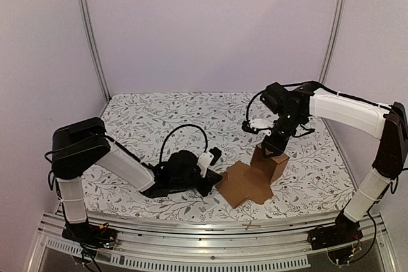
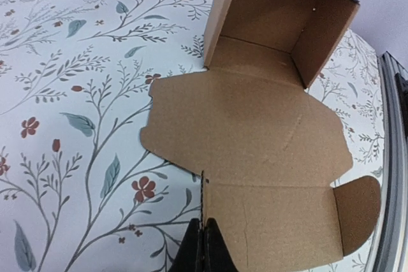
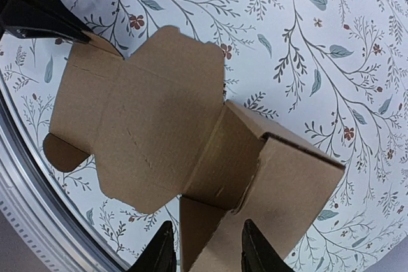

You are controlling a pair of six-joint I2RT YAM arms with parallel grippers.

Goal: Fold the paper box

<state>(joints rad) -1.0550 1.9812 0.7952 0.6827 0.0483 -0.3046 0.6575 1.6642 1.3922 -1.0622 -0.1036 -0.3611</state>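
At left wrist only: claw on paper box

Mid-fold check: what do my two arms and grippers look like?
The left arm and right arm both have white link covers between black joints, with thin black cables looping by the wrists. The left gripper and right gripper each show two black tapering fingers.

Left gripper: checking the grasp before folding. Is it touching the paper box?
Touching. The left wrist view shows the left gripper pinched shut on a raised flap edge of the paper box.
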